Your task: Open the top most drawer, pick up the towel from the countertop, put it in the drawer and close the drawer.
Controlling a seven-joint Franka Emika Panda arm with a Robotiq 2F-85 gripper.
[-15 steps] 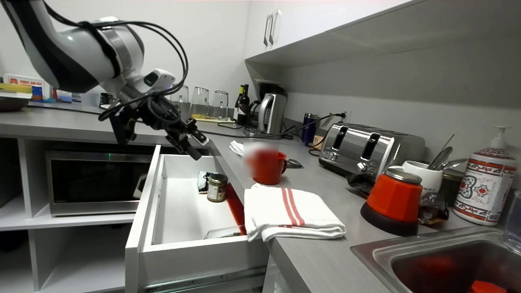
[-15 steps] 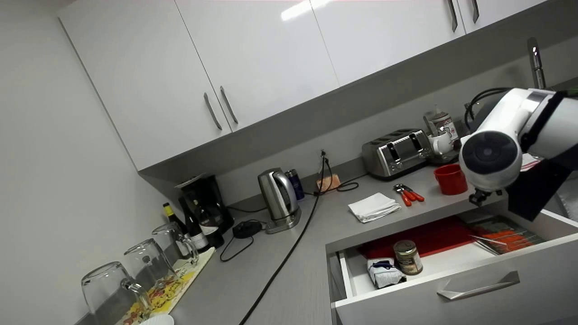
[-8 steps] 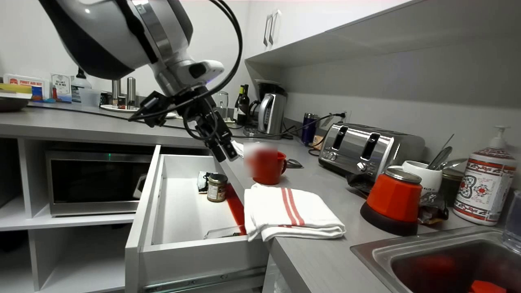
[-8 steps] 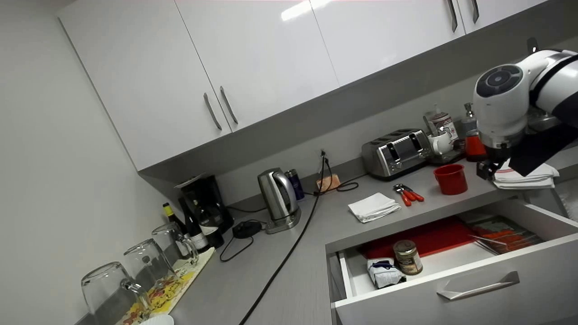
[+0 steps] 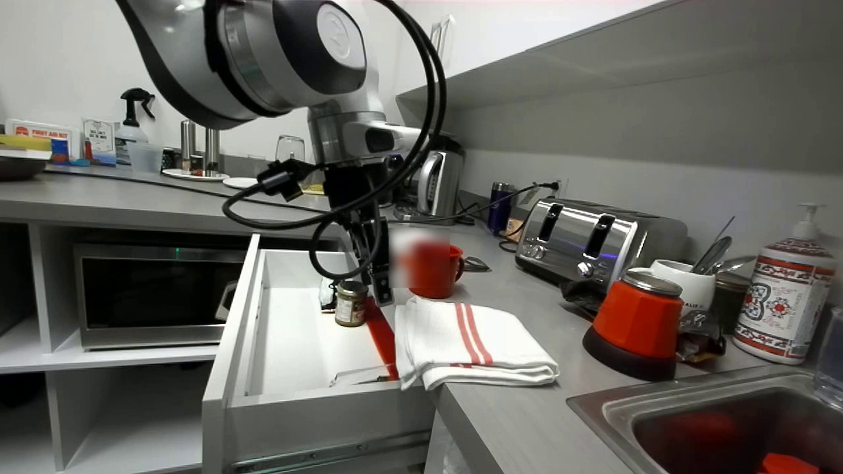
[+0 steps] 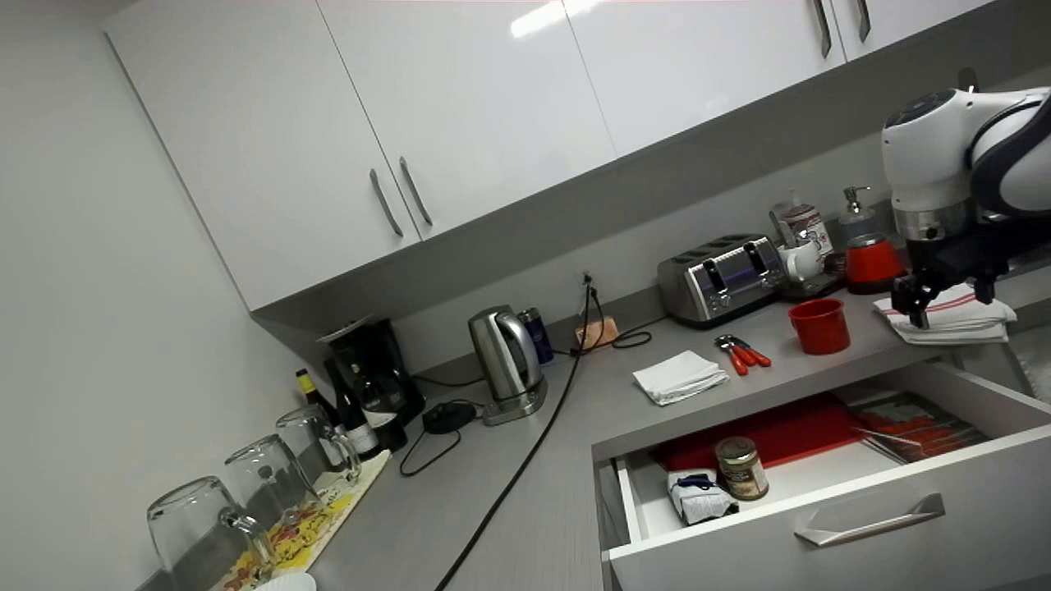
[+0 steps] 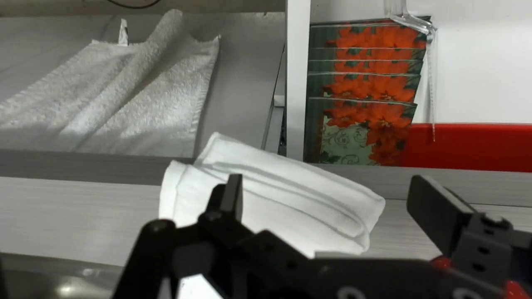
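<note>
The towel (image 5: 474,342), folded and white with red stripes, lies on the grey countertop (image 5: 487,421), its edge slightly over the open drawer. It also shows in an exterior view (image 6: 965,324) and in the wrist view (image 7: 282,199). The top most drawer (image 5: 323,421) is pulled out; its front and bar handle (image 6: 874,521) face out. My gripper (image 7: 326,199) is open and empty, pointing down, its fingers apart with part of the towel between them in view. In an exterior view the gripper (image 5: 383,289) is near the red mug and the towel, above the counter edge.
A red mug (image 6: 821,328) stands beside the towel. A jar (image 6: 741,469), a red tray (image 6: 788,435) and flowered packets (image 7: 370,83) lie in the drawer. A toaster (image 5: 599,243) and a sink (image 5: 593,401) are nearby. A rumpled white cloth (image 7: 145,87) lies beyond the counter edge.
The arm has swung toward the towel and the gripper has tilted to point downward, now lower and closer to the towel. The towel and the open drawer have not moved.
</note>
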